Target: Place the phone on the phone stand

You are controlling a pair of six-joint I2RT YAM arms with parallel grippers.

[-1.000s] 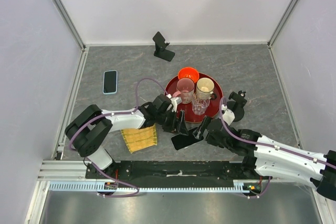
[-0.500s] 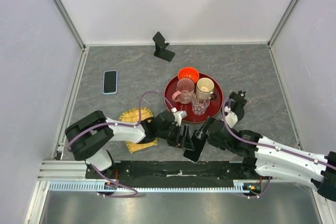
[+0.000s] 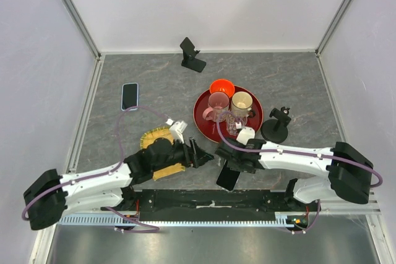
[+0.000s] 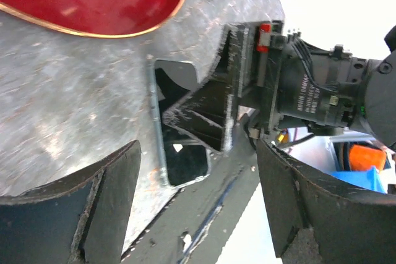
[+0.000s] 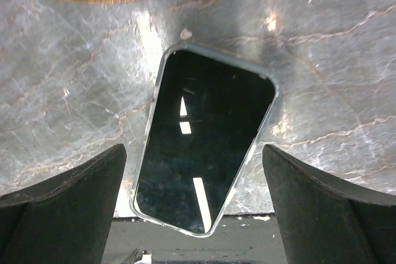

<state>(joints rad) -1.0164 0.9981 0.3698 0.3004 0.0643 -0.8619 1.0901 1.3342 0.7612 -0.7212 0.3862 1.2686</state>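
The phone [image 3: 228, 177], dark-screened in a clear case, lies flat at the table's front edge [image 5: 204, 143], its near end hanging over it. My right gripper [image 3: 231, 164] hovers over it, open, a finger on either side of the phone [image 5: 193, 150] without touching. My left gripper [image 3: 199, 153] is open just to the left, pointing at the phone [image 4: 182, 162] and at the right gripper's fingers [image 4: 210, 112]; nothing is between its own jaws [image 4: 197, 148]. The black phone stand [image 3: 192, 55] stands far off at the back wall.
A red tray [image 3: 201, 114] holding cups stands behind the grippers, with an orange bowl [image 3: 221, 86] at its back. A round black stand [image 3: 275, 129] is to the right, a yellow mat [image 3: 162, 135] under the left arm, and a blue-cased phone [image 3: 129, 96] at the left.
The phone has slid from beside the tray to the front edge. The left gripper has drawn back to the left. Both arms have changed posture, and the right gripper now sits above the phone.
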